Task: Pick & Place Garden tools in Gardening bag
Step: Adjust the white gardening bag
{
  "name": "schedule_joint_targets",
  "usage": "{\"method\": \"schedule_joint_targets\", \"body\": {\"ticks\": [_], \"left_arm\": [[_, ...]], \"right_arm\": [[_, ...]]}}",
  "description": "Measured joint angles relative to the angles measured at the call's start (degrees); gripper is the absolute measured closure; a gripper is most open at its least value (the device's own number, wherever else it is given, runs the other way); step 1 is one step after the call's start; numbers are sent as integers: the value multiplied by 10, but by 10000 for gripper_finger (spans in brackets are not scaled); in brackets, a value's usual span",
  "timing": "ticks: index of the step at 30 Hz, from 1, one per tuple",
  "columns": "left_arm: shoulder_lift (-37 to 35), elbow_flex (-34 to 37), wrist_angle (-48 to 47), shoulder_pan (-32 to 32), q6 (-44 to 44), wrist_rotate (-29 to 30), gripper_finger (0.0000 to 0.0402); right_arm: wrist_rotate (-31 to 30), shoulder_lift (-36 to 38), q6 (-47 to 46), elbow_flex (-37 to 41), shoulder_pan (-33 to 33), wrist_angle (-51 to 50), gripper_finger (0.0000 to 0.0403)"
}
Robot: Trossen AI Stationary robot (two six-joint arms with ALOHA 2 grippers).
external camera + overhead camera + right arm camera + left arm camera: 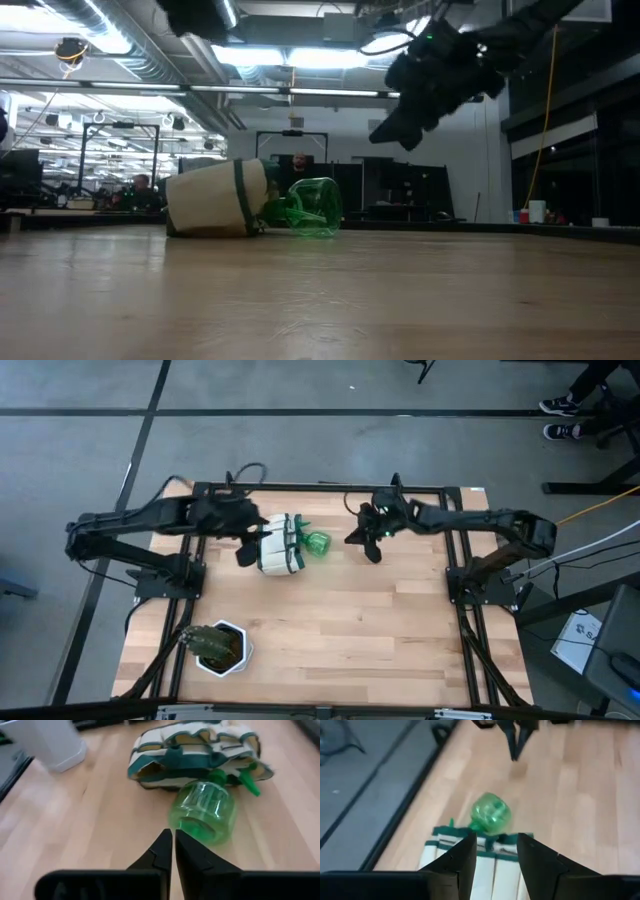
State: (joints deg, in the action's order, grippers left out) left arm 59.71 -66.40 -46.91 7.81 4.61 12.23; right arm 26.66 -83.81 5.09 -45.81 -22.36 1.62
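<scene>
The gardening bag (pixel 279 548) lies tipped over on the surface (pixel 380 630), its mouth facing 3 o'clock. The spray bottle (pixel 316 544) lies there, base toward 3 o'clock, nozzle at the bag. The right tool (pixel 374 548) hovers just beyond, closed and empty. The left tool (pixel 250 546) hangs over the bag, parted, holding nothing.

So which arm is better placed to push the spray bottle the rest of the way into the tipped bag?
Probably the right. The right gripper, fingers shut, hangs facing the spray bottle's base, opposite the gardening bag's mouth. The left gripper is open above the bag, behind it.
</scene>
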Motion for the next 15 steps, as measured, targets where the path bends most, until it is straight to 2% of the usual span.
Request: {"method": "schedule_joint_targets", "body": {"ticks": [5,12,15], "left_arm": [[122,-79,-39,22,-85,-69,269],[297,-185,-105,26,-171,-80,236],[350,-207,-113,25,-199,-124,213]], "right_arm": [[-16,0,-17,72,29,127,377],[-44,-1,-6,75,49,124,374],[-44,-1,-1,75,49,124,363]]}}
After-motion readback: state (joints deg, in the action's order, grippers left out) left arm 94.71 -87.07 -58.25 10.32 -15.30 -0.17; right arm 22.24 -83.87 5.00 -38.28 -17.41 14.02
